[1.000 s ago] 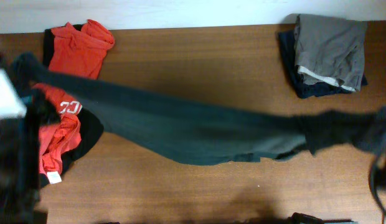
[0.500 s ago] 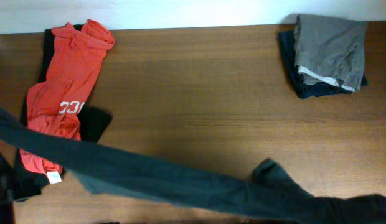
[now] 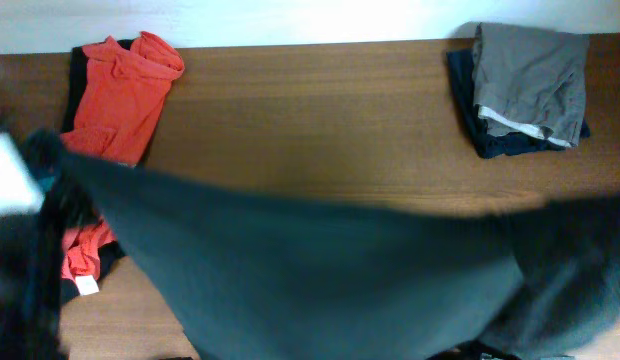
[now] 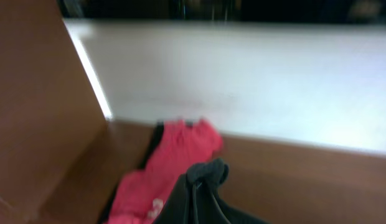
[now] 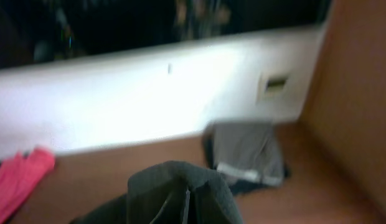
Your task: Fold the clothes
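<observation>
**T-shirt (image 3: 320, 280) spreading broadside over the table (image 3: 320, 110)**

Overhead view: the dark T-shirt is hanging as a broad, blurred sheet above the near half of the table. Its long axis is running left to right, and its upper edge is sloping slightly downward toward the right. Which end is carrying the collar cannot be told. The red T-shirt (image 3: 115, 90) is lying at the far left corner, with its long axis running front to back and its middle passing beneath the dark sheet. A folded stack (image 3: 530, 85) is sitting at the far right corner, well apart. Half a second earlier the dark T-shirt was showing as a narrow band slanting along the near edge. It is now showing far wider, reaching farther up the table and hiding more of the red T-shirt.

Left wrist view: the left gripper (image 4: 202, 202) is clamping a bunched fold of the dark T-shirt, with the red T-shirt lying beyond.

Right wrist view: the right gripper (image 5: 183, 205) is likewise pinching a bunch of the same cloth, with the folded stack lying beyond.
</observation>
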Robot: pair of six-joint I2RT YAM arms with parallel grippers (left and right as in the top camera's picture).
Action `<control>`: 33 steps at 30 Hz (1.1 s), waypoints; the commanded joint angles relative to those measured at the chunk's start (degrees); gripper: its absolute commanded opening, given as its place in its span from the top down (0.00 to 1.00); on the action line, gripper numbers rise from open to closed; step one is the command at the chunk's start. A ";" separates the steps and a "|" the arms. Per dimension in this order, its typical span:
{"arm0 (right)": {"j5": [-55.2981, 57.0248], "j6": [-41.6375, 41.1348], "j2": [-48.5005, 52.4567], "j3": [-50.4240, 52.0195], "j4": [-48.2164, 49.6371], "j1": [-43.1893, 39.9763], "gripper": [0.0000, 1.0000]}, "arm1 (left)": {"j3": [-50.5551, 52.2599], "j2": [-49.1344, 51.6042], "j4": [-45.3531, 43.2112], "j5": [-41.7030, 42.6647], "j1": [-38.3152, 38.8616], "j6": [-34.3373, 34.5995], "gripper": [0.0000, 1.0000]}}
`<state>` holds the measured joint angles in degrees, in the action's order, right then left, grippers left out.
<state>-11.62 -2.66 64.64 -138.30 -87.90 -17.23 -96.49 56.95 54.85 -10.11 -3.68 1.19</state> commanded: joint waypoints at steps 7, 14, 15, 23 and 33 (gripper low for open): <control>-8.79 4.92 15.63 14.05 2.86 -0.37 0.96 | 0.07 19.10 0.17 -1.64 -0.24 2.05 0.99; -9.40 5.66 29.53 23.76 13.14 4.42 0.96 | 0.07 32.74 -3.39 -1.66 -0.24 2.03 0.99; -9.40 5.66 31.52 24.63 15.19 5.33 0.96 | 0.07 34.49 -4.39 -1.66 -0.24 2.03 0.99; -9.16 4.15 50.36 25.31 34.27 11.43 0.96 | 0.07 48.24 -19.45 -1.66 -0.24 2.01 0.99; -9.16 0.26 63.32 25.31 55.28 12.72 0.96 | 0.07 62.58 -43.67 2.86 -0.24 2.03 1.00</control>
<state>-20.51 -1.15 127.15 -112.71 -35.31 -4.86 -96.20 116.09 15.31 -9.37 -3.68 2.85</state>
